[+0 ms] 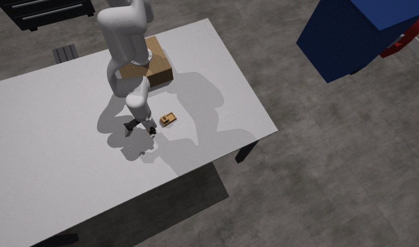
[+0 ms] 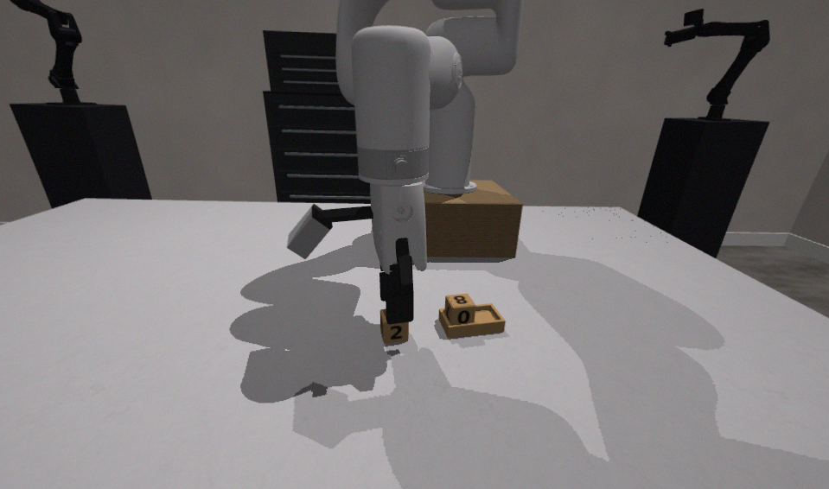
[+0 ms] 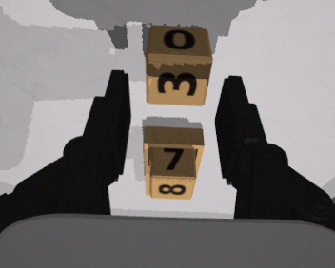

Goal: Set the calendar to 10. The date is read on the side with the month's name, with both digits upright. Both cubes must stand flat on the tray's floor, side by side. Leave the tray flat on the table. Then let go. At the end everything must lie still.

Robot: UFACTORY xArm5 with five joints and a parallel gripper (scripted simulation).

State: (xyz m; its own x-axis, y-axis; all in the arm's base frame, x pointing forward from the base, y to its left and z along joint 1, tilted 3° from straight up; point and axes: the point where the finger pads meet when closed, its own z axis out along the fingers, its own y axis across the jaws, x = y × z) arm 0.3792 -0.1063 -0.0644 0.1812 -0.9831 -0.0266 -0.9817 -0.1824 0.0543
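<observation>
Top view: the gripper was down at the loose cube, mostly hiding it; the tray was just beside them, flat on the table, one cube in it. Couldn't read a month name, so reading side unconfirmed. Exterior: tray cube stood at the left end as seen there, 0 to camera, 8 up; right part of the tray was free. Loose cube was on the table outside the tray, 2 to camera, a finger overlapping its top. Wrist: fingers about half open, nothing held, a gap on each side of the loose cube. It showed a 3, sideways in that view, and a 0; tray cube showed 7 and 8. No 1 visible on either. Likely step: line up on the loose cube and grip. Doing it well meant centring so both pads met together, checking finger depth (not clear from these views), then closing square on opposite faces without twisting it. Lift was to be straight and clear of the tray rim. Before any placement it needed the 1 located and the month side settled, since those fixed the turn and slot. Risk: a high pinch could let the cube pivot; a wide finger could clip the tray cube on the way in.
</observation>
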